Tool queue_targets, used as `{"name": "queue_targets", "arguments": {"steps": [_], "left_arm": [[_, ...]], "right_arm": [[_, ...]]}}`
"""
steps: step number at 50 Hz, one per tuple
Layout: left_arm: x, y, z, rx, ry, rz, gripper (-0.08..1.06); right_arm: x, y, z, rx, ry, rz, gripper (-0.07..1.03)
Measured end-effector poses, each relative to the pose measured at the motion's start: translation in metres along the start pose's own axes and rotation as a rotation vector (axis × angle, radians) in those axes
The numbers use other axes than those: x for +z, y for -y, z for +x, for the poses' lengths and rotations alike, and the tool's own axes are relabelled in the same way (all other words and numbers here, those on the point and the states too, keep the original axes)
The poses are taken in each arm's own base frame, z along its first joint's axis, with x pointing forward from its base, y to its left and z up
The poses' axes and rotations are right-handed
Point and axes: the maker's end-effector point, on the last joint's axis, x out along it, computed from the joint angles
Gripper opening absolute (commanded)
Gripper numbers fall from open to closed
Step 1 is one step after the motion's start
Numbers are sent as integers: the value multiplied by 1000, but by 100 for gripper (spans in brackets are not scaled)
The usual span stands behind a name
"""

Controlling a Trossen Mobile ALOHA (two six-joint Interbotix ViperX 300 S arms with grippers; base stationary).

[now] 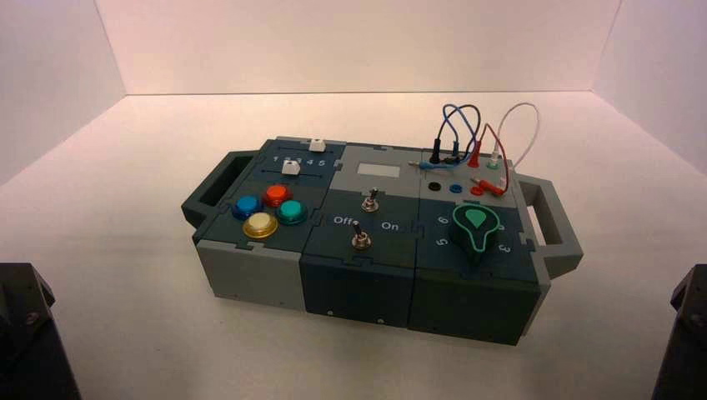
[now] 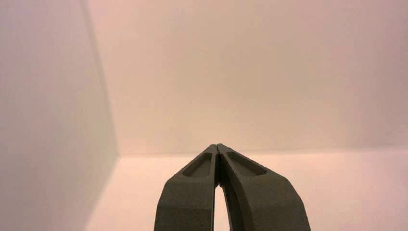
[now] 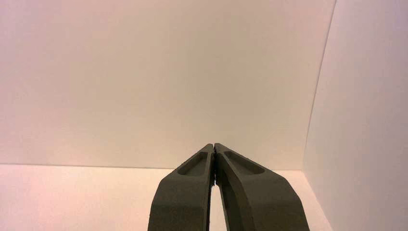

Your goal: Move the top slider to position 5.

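"Starting nearest, where were the arms?"

"Both were parked at the near corners, well apart from the box (image 1: 358, 279). The left jaws (image 2: 216, 146) were together, tip against tip, and so were the right jaws (image 3: 214, 145)."

"And on the box?"

"Nearest on top, the lower toggle switch (image 1: 360, 240) sat in the middle, with the green knob (image 1: 475, 227) to its right. At left were four round buttons: yellow (image 1: 260, 224), then green (image 1: 292, 212) and blue (image 1: 248, 207), then red (image 1: 277, 195). The upper toggle switch (image 1: 370, 203) came just beyond the lower one."

"Where was the top slider, then?"

"Farther back. Past the buttons came the bottom slider (image 1: 290, 168), then the mark for position 5 (image 1: 322, 163), at the right end of a printed row. Beyond that row stood the top slider (image 1: 317, 146), a small white knob near the far edge of the left panel."

"Anything at the far right?"

"Blue, black, red and white wires (image 1: 486, 137) looped above their sockets. The worktop (image 1: 167, 333) ran on to a pale back wall (image 1: 358, 46)."
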Motion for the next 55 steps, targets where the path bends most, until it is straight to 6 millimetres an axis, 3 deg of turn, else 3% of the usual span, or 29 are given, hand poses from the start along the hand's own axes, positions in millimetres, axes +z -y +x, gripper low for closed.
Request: {"name": "queue_targets", "arguments": {"steps": [10, 28, 40, 55], "left_arm": [[-25, 21, 19, -76, -194, 18, -3], [-78, 45, 44, -146, -565, 65, -3], [-115, 88, 53, -253, -817, 109, -3], [-154, 136, 60, -338, -976, 162, -3]], "right_arm": [[-10, -12, 8, 46, -102, -5, -2], [-62, -67, 32, 224, -439, -56, -2], [-85, -120, 28, 378, -562, -90, -2], [-101, -149, 22, 462, -639, -127, -2]]}}
